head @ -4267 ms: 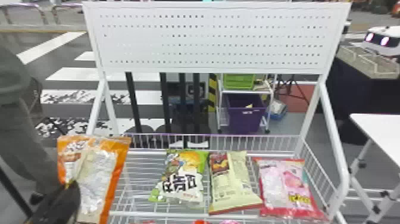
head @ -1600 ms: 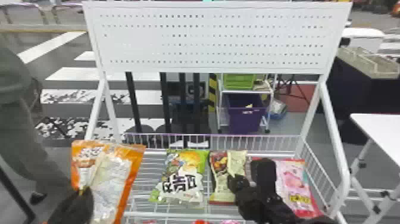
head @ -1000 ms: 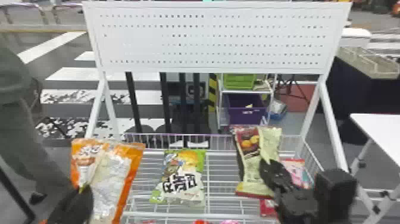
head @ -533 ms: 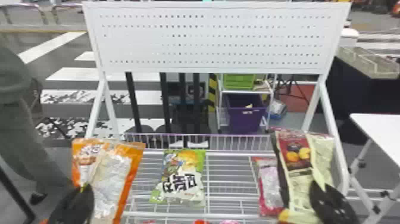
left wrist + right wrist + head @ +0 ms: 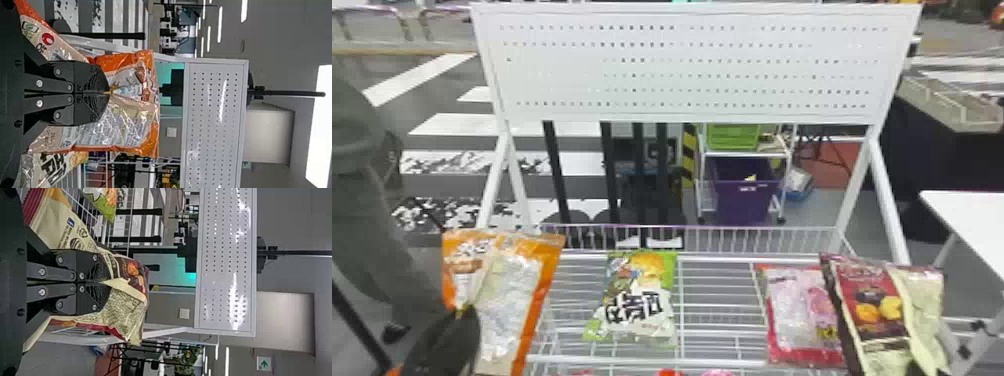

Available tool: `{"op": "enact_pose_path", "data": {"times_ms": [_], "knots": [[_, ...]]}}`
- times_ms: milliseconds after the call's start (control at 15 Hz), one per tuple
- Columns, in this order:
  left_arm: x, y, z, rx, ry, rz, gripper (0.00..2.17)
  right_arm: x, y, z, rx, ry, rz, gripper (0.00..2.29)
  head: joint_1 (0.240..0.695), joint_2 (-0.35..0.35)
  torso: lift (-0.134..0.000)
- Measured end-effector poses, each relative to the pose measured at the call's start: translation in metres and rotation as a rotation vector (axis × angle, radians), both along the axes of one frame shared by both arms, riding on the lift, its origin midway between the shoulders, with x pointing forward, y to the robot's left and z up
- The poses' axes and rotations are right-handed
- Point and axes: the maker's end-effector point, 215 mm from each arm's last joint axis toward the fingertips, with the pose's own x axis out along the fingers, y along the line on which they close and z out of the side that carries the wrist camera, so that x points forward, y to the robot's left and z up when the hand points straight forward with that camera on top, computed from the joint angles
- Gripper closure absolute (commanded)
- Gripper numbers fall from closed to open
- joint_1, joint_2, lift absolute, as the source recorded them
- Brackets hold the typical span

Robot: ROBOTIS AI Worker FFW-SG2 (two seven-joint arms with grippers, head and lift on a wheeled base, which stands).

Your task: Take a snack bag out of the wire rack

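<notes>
White rack, a bag held up at either end.
Lifting-out seems all but done; next, both bags want carrying clear of the frame, grip kept. Orange bag: nipped in the left pincer, long axis near upright, upper end above the pincer, leaning right. Maroon bag: nipped in the right pincer, near upright too, upper end above the pincer, tipped slightly left. Green bag lies between the pincers.
</notes>
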Motion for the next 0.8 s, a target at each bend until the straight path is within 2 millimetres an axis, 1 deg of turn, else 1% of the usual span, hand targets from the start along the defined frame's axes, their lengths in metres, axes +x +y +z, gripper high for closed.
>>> {"op": "enact_pose_path", "data": {"times_ms": [267,800], "knots": [[-0.0023,0.0056,0.0057,0.005,-0.008,0.008,1.87,-0.0010,0.0044,-0.0014,0.005,0.003,0.014,2.25,0.499,0.000,0.000],[-0.0024,0.0061,0.0072,0.004,-0.011,0.011,1.87,-0.0008,0.0054,-0.0031,0.008,0.005,0.017,2.25,0.499,0.000,0.000]]}}
